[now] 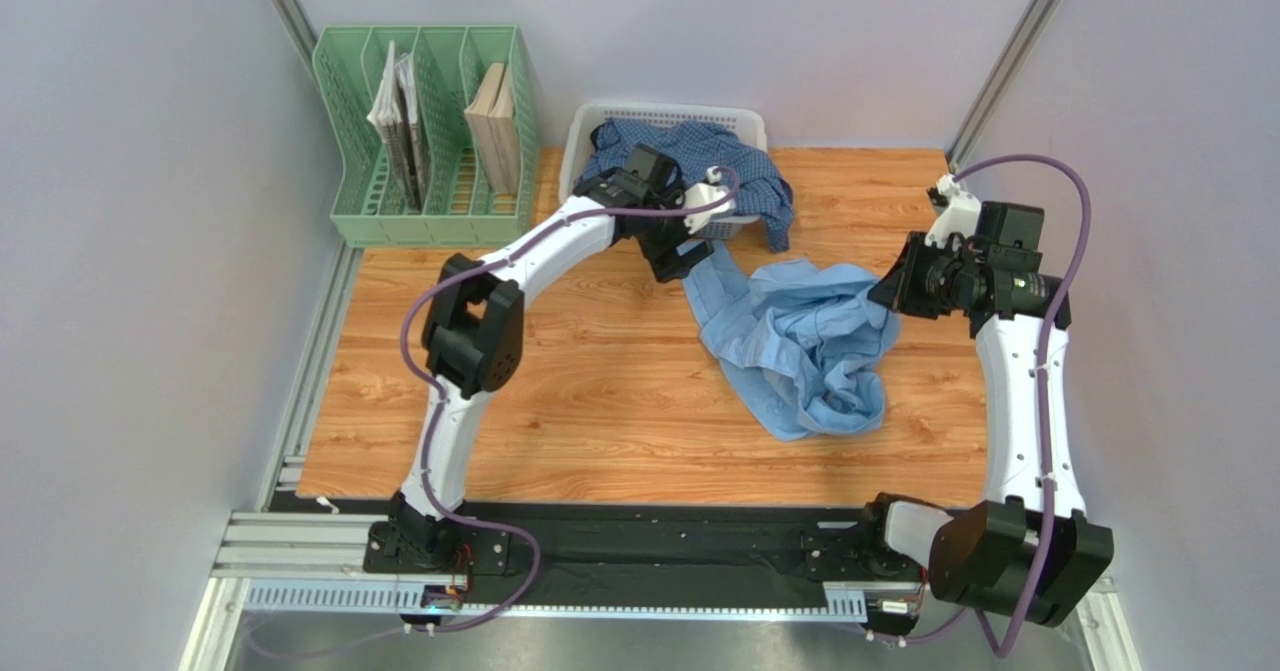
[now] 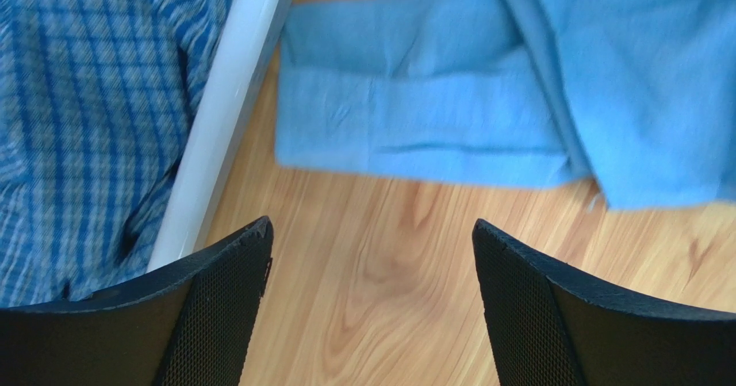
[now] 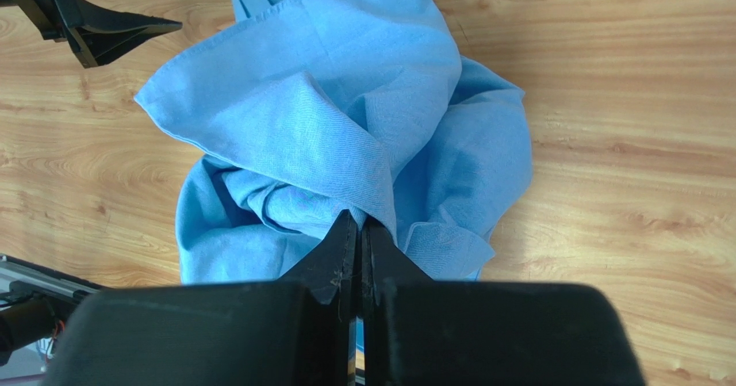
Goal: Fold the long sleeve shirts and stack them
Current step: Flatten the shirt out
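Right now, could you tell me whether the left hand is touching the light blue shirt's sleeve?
Apart. The left wrist view shows bare tabletop between the open left hand and the light blue shirt's sleeve.

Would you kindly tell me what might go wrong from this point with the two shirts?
1. The light blue shirt lies crumpled, and the right jaws are shut at its edge, so a pull may only bunch it more.
2. The open left jaws hang beside the basket rim. Reaching for the sleeve could knock the basket or snag the checked shirt draped over it.
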